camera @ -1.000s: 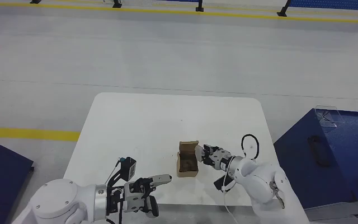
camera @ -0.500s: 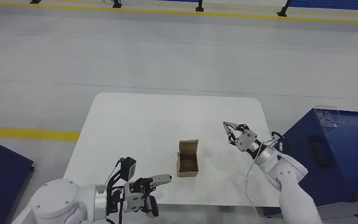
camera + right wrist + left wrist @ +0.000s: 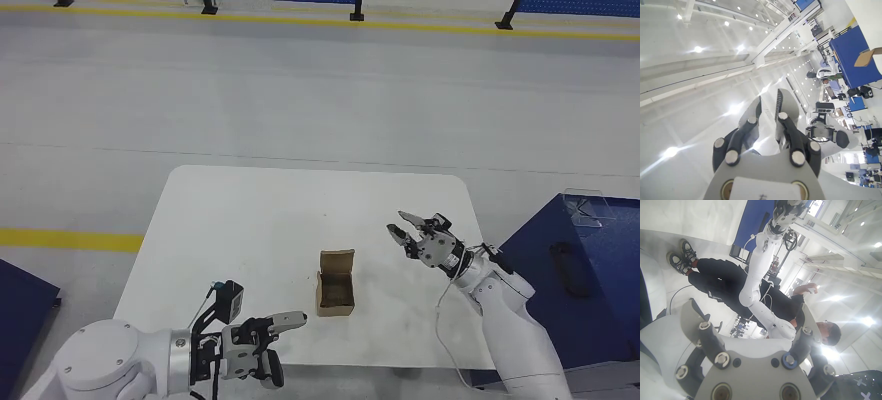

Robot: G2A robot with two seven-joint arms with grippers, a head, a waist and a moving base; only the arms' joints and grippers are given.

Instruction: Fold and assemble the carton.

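Carton [image 3: 336, 291] sits open on the table [image 3: 250, 230] (one flap [image 3: 337, 261] upright).

Top view. White table [image 3: 250, 220], rounded corners, lower centre. Grey floor [image 3: 300, 90] fills upper half. Yellow line [image 3: 300, 20] runs along top edge, w/ black stand feet [image 3: 357, 14] on it; a 2nd yellow stripe [image 3: 60, 239] at mid-left. Blue block [image 3: 570, 270] at right edge, clear plastic holder [image 3: 588, 205] on its top. Blue corner [image 3: 20, 300] at lower left. Right wrist view: ceiling lights [image 3: 697, 49].
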